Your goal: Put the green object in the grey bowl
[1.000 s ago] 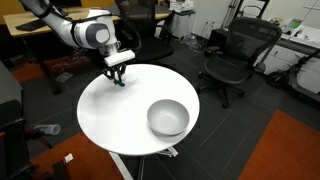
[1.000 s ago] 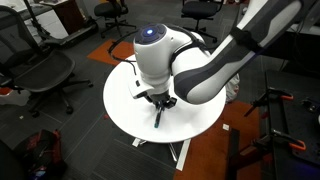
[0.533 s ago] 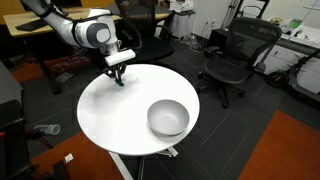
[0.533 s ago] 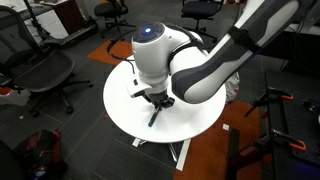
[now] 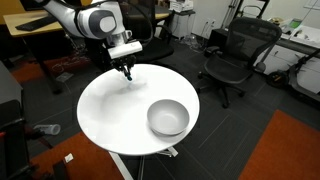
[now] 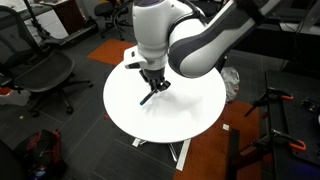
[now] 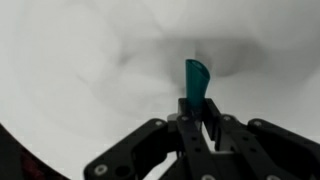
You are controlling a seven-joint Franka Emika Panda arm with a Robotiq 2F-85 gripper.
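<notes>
The teal-green stick (image 7: 196,82) sat pinched in the gripper (image 7: 197,106). In the wrist view, the jaws were closed on its lower half and its slanted tip stood out beyond the black fingers (image 7: 213,112). Its long axis ran roughly in line with the fingers, so it pointed away from the wrist and down toward the tabletop. In an exterior view it showed as a dark sliver slanting down from the gripper (image 6: 152,86) and appeared to hang just clear of the surface.

The gripper (image 5: 126,69) hung over the far edge of the round white table (image 5: 100,115). The grey bowl (image 5: 168,118) stood open and empty, well apart on the opposite, nearer side. The carry therefore looked to run diagonally across the table, but had yet to bring the stick's tip above the bowl's hollow before release.
</notes>
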